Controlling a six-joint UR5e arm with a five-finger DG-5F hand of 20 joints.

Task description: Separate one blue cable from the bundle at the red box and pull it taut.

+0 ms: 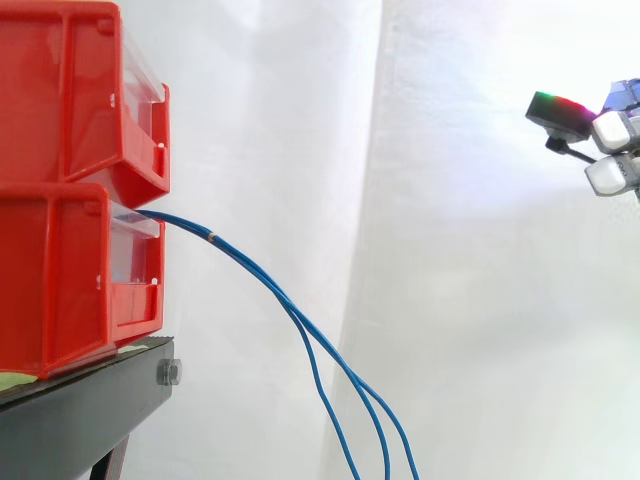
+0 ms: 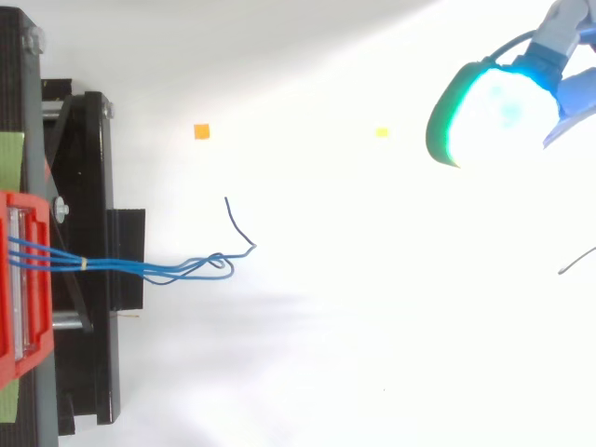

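Side view first on my screen: at the left the upper bin (image 1: 70, 90) sits stacked on the lower bin (image 1: 60, 280), both red, and both rest on the black stand (image 1: 90, 415). The blue cables (image 1: 248, 264) come out of the lower bin's open front as one bundle. Just beyond the bin a small pale band (image 1: 210, 238) ties them together. Past it they sag in a long curve down and to the right, fanning into three strands that run off the bottom edge. All of them hang slack, with the white curtain (image 1: 470, 320) behind. I see the hand (image 1: 612, 130) high at the right edge, well apart from the cables and touching none of them; from what shows I cannot tell whether it is spread or curled. From the top view I read the same layout looking down: the cables (image 2: 116, 266) run rightward from the red bins (image 2: 23, 317) at the left edge and across the stand (image 2: 93, 168), bound by the band (image 2: 84, 264) near the bins. Further right they end in a small loose tangle of loops over the white surface (image 2: 326, 354). One strand end curls away from the tangle toward the top of the view. An orange marker (image 2: 201, 131) and a yellow marker (image 2: 381, 132) lie on that surface, above the cables in the view and well apart from each other. The hand (image 2: 494, 112) glows cyan with a green rim in the upper right corner, far from the tangle
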